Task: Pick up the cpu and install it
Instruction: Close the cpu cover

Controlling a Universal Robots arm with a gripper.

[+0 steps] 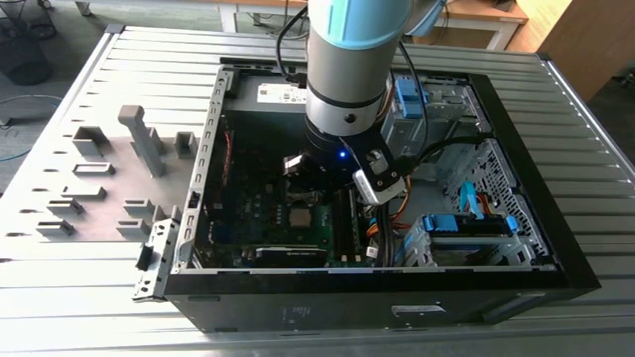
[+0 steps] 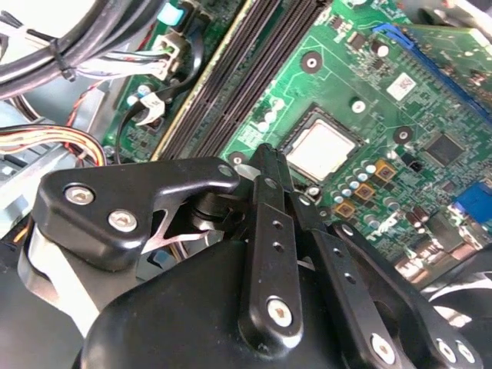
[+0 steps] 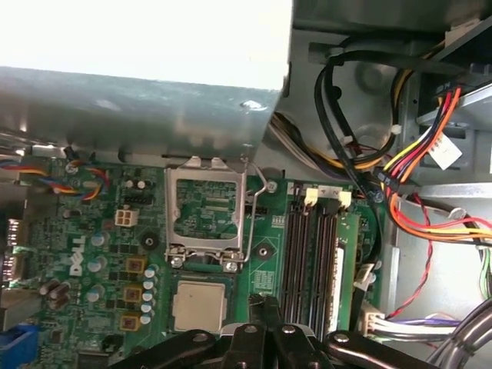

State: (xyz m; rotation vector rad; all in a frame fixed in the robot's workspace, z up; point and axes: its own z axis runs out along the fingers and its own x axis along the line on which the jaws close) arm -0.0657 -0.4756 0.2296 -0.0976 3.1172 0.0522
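- cpu (image 1: pixel 297 217) lies flat in its socket near the middle of the motherboard (image 1: pixel 248 208), inside the open computer case (image 1: pixel 377 305) on the tabletop (image 1: pixel 100 297); in the exterior view the arm (image 1: pixel 343 74) hangs over the board close to the chip, and grey holder frames (image 1: pixel 89 167) stand toward the tabletop's edge on the exterior view's left, right beside the case
- in the first wrist view the cpu (image 3: pixel 200 305) sits silver top up in the socket, and the metal socket bracket (image 3: pixel 206 211) just beside it is swung open, so I judge the chip placed but not yet clamped down; the end effector (image 3: pixel 265 301) hovers near the chip with its fingers together and nothing between them; memory slots (image 3: pixel 307 254) run alongside, and loose cables (image 3: pixel 415 177) hang beyond them, off the socket
- in the second wrist view the cpu (image 2: pixel 321 147) shows bare and uncovered, apart from the empty, closed end effector (image 2: pixel 267 157); memory slots (image 2: pixel 254 69) and a cable bundle (image 2: pixel 46 38) lie to the far side, and nothing sits over the chip
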